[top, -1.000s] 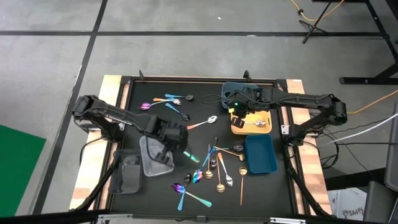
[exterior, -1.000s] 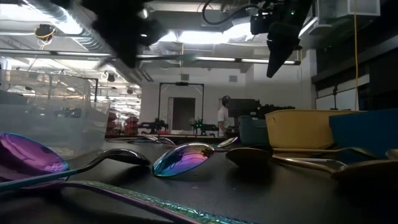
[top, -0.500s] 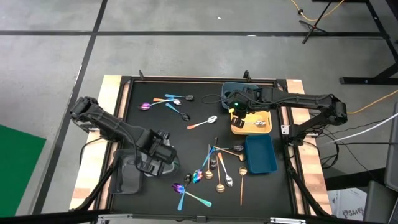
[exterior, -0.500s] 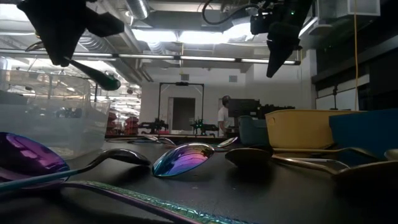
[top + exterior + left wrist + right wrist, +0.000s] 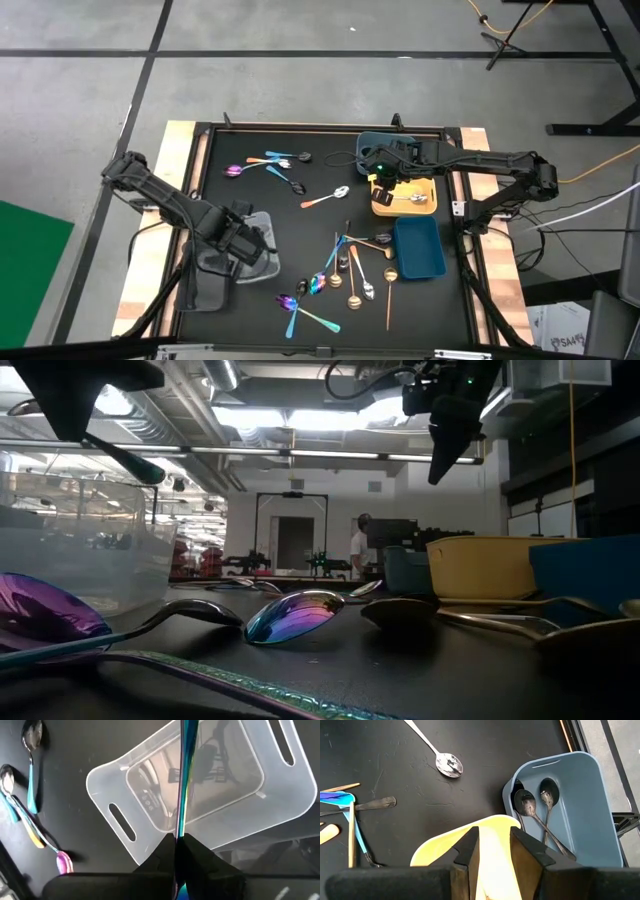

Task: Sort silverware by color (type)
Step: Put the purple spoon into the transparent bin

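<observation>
Left hand (image 5: 238,240) clamped on thin iridescent teal spoon (image 5: 183,780) above clear plastic tray (image 5: 150,795), right hand (image 5: 492,845) fingers apart over yellow tray (image 5: 405,198) at desk's two o'clock, no legible writing.

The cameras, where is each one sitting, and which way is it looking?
High view: above the table, looking straight down; both arms show.
Low view: at tabletop height, looking across spoons into the room; arms hang in from above.
Left wrist view: on the left arm, looking at the clear tray; its jaws pinch a teal spoon.
Right wrist view: on the right arm, over the yellow tray; its jaws are open.
Shared: the yellow tray shows in the high, low and right wrist views.
</observation>
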